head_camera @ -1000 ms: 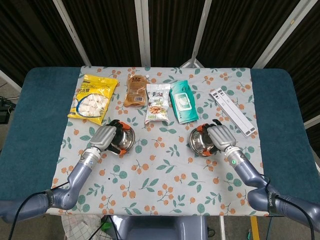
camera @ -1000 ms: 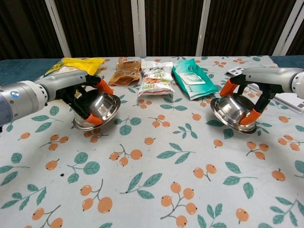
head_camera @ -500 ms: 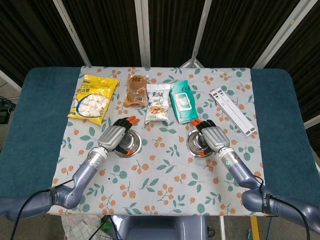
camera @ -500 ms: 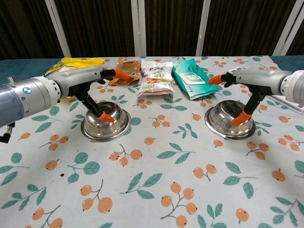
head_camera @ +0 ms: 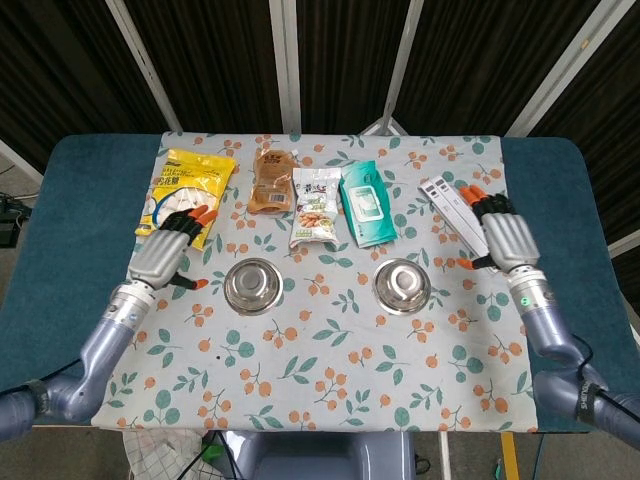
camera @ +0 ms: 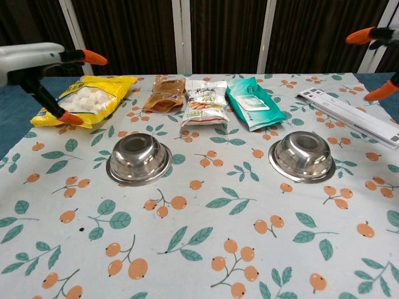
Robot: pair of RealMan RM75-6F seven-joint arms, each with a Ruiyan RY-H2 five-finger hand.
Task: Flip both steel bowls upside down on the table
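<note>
both steel bowls, left bowl [head_camera: 252, 285] and right bowl [head_camera: 402, 286], now upside down on the bench [head_camera: 560, 220], released; left hand [head_camera: 165, 253] and right hand [head_camera: 506, 237] withdrawn outward, fingers spread, apparently holding nothing.

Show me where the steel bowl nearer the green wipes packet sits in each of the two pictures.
Head view: the steel bowl lies upside down right of centre, just below the green wipes packet.
Chest view: the same bowl lies right of centre, in front of the packet.
Shared landmark: the white strip lying slantwise to the bowl's right.
</note>
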